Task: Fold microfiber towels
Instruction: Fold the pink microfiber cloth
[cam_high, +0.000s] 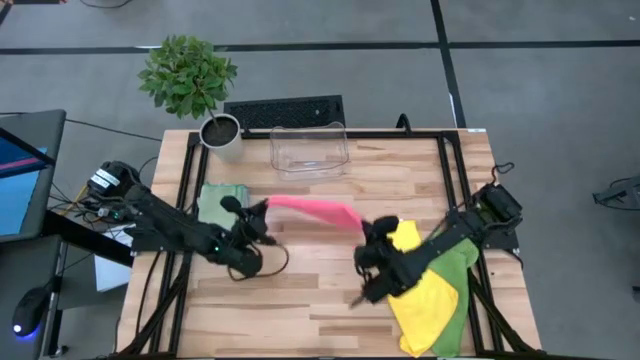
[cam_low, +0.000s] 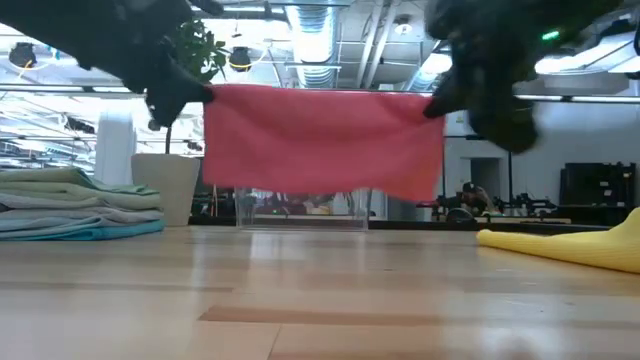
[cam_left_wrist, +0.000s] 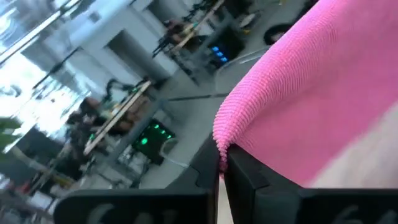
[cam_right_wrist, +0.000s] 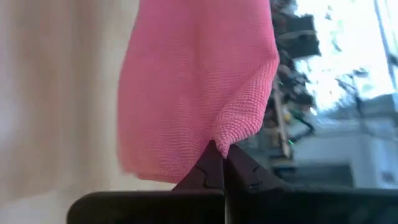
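Currently I am holding the pink towel (cam_low: 322, 140) stretched in the air above the desk (cam_high: 330, 290), my left gripper (cam_low: 205, 95) clamped on one top corner and my right gripper (cam_low: 432, 105) clamped on the other. Its lower edge is hanging clear of the wood, just in front of the clear bin (cam_high: 310, 148). To fold well, I am judging that both corners should stay level and taut while I lower the free edge first. Folded towels (cam_low: 75, 205) are lying stacked near the planter (cam_high: 221, 135); yellow and green towels (cam_high: 430, 290) are waiting beneath my right arm.
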